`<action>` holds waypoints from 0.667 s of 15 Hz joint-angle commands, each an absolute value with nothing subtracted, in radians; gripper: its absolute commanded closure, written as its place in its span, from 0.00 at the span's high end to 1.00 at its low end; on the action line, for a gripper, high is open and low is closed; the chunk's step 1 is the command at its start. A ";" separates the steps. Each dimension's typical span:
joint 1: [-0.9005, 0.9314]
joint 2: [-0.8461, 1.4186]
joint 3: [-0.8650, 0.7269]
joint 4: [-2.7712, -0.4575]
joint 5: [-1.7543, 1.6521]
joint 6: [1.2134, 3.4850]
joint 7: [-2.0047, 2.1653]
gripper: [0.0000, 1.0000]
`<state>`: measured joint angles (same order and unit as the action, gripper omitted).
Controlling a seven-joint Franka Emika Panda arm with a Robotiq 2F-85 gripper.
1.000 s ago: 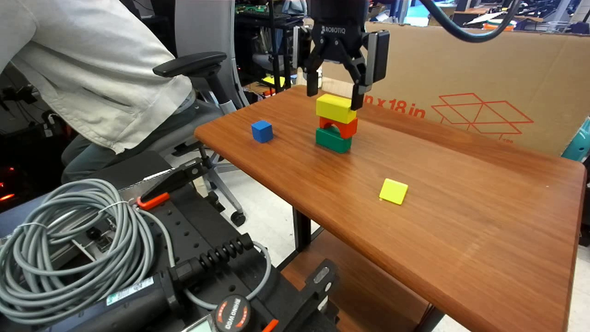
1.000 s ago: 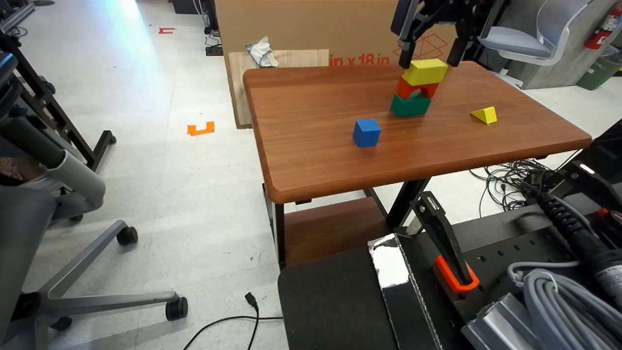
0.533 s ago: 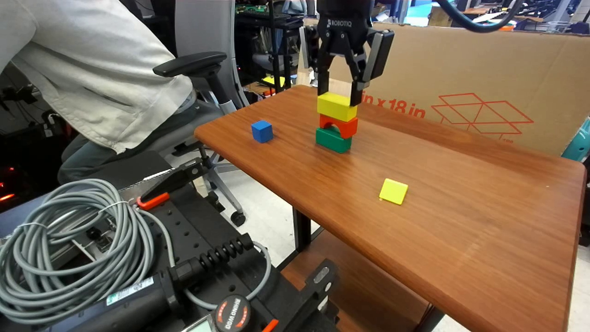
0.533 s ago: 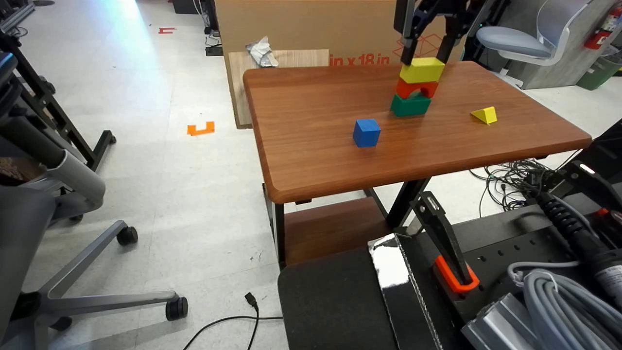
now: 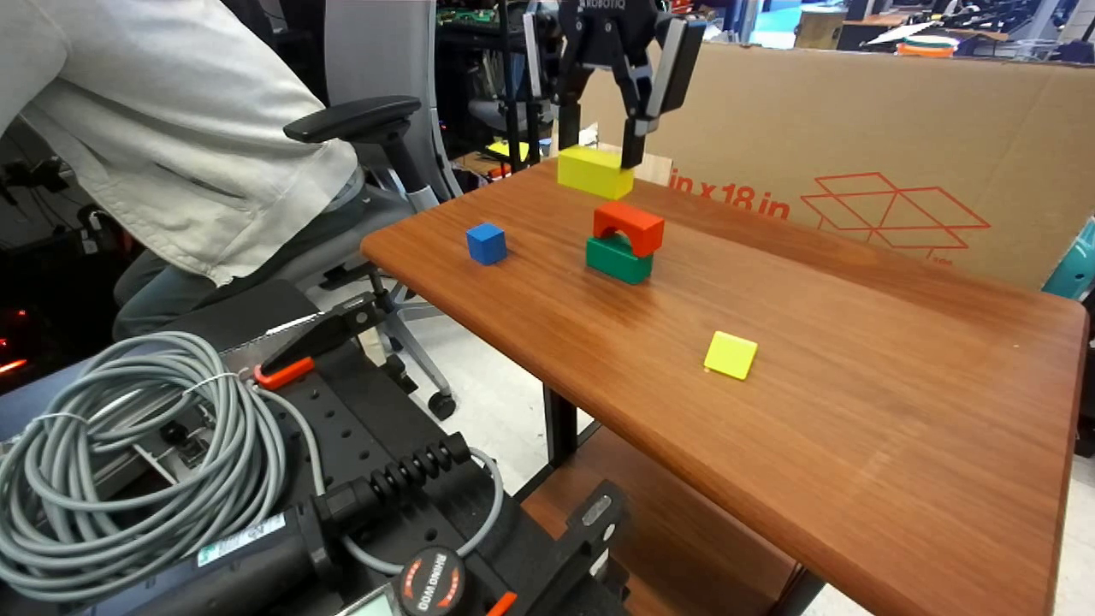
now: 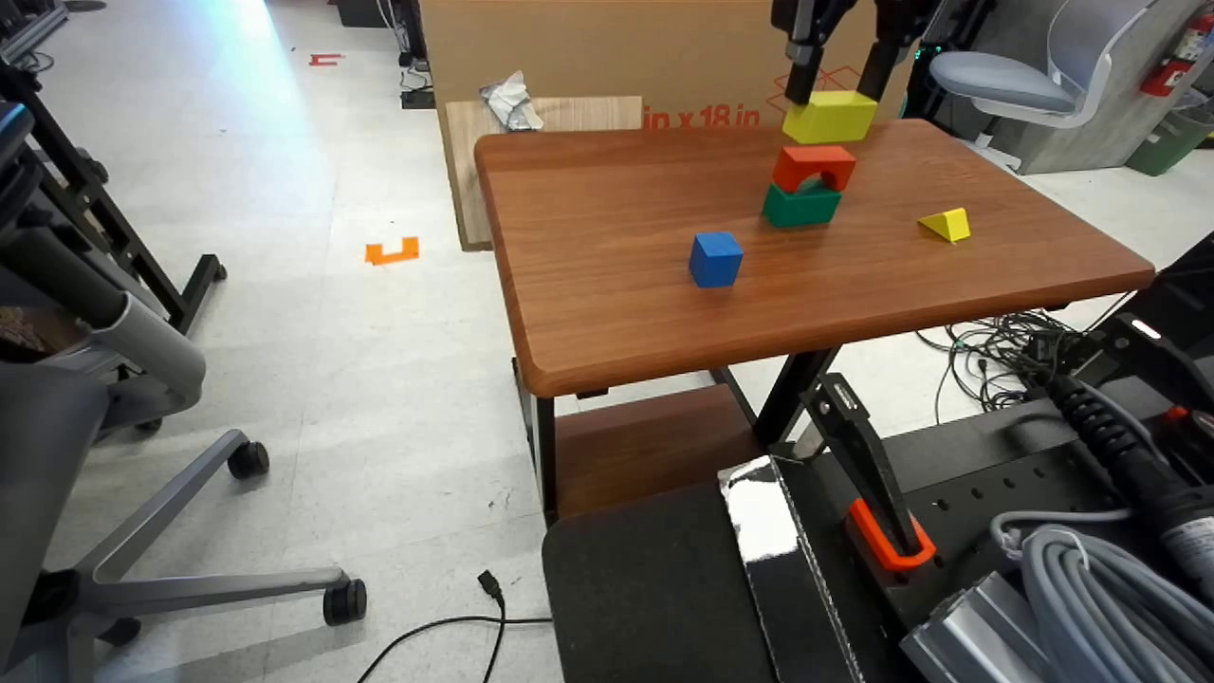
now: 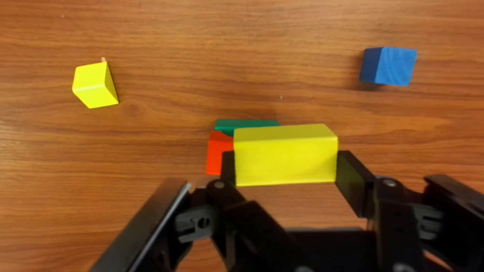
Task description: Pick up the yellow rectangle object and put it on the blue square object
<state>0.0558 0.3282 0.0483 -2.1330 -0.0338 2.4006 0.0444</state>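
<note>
Yellow block (image 7: 286,156): right between the fingers (image 7: 354,182), hanging in the air over the worktop (image 5: 855,411), just clear of the red arch (image 5: 633,216) in both exterior views. Looks roughly level. Smooth, plain rectangular shape with crisp edges.
Fingers: clamped on the yellow block, one pressed to each short end, so they're spread exactly as wide as it is long. Black, squared-off tips.
Red arch: resting on the green block (image 5: 616,262), half-round cutout facing down. In the wrist view only a bit of it pokes out past the yellow block.
Green block: flat on the worktop under the red arch, also plain, smooth and rectangular.
Blue cube (image 7: 391,67): on the worktop, well apart from the yellow block. Wrist view's nice here, you can see wood-grain swirls on one face.
Wedge (image 6: 948,226): yellow too, off on its own on the worktop, with a sloping face and a triangular side.
Worktop: brown wood grain, rounded corners.
</note>
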 commanded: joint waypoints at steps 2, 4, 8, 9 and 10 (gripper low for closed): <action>0.065 0.177 0.075 -2.252 -0.003 2.350 0.022 0.42; 0.076 0.166 0.079 -2.268 -0.011 2.342 0.051 0.42; 0.103 0.156 0.095 -2.309 -0.003 2.367 0.106 0.42; 0.112 0.156 0.101 -2.315 0.002 2.367 0.127 0.42; 0.121 0.156 0.108 -2.320 0.008 2.372 0.145 0.42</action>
<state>0.0956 0.1880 0.0933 -2.2842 -0.0135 2.3601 0.0955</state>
